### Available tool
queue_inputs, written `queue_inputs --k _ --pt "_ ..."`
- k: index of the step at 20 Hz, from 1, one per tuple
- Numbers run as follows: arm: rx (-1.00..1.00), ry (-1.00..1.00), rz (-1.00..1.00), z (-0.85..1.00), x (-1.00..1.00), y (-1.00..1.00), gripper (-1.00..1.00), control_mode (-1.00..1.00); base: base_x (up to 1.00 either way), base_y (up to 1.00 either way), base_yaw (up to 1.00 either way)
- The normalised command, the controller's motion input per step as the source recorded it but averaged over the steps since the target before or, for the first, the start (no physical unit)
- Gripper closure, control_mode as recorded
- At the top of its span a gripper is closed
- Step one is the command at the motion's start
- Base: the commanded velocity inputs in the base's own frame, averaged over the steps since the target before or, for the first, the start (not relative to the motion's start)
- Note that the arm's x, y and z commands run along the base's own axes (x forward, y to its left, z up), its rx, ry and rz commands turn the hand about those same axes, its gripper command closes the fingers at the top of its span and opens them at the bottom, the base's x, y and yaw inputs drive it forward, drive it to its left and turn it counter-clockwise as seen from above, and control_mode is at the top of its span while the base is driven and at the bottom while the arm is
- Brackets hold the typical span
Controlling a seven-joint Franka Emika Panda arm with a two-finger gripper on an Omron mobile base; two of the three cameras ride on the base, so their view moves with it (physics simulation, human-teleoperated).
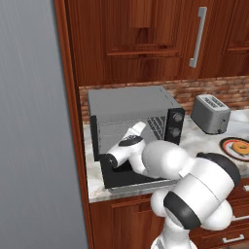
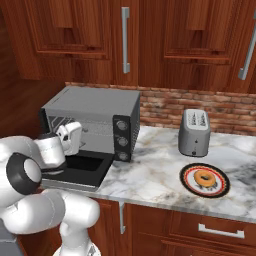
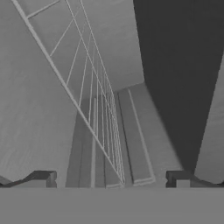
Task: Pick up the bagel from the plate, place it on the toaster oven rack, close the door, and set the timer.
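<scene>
On the table, plate: round red-rimmed plate (image 2: 188,184) holds the golden-brown bagel ring (image 2: 204,177), lying flat.
Oven: black glass door (image 2: 82,170) folded down; silver wire rack (image 3: 94,100) bare.
End effector (image 3: 112,179): wide, empty.

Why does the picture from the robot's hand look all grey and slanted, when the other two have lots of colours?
Hand view: the camera is tipped, close inside the oven, so the toaster oven rack runs slanted across plain grey walls, with a dark shaded patch on the right. Left base view: brown cabinets and the bagel look sharp. Right base view: evenly lit, bagel on the plate, no glare.
</scene>
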Motion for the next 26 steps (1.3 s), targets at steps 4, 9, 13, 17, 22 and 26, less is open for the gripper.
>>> queue_inputs --k 4,9,13,17,22,26 --pt "-0.13 0.01 0.0 -0.17 0.11 0.09 -1.0 -1.0 0.0 0.0 0.0" --pt "-0.11 0.0 0.0 -0.25 0.24 0.04 -1.0 -1.0 0.0 0.0 0.0" --pt "-0.05 0.0 0.0 -0.33 0.22 0.0 -1.0 -1.0 0.0 0.0 0.0" --pt "-0.03 0.0 0.0 -0.36 0.05 0.0 -1.0 -1.0 0.0 0.0 0.0" --pt "-0.04 0.0 0.0 -0.4 0.0 0.0 -1.0 -1.0 0.0 0.0 0.0" --pt "-0.02 0.0 0.0 -0.44 0.0 0.0 -1.0 -1.0 0.0 0.0 0.0"
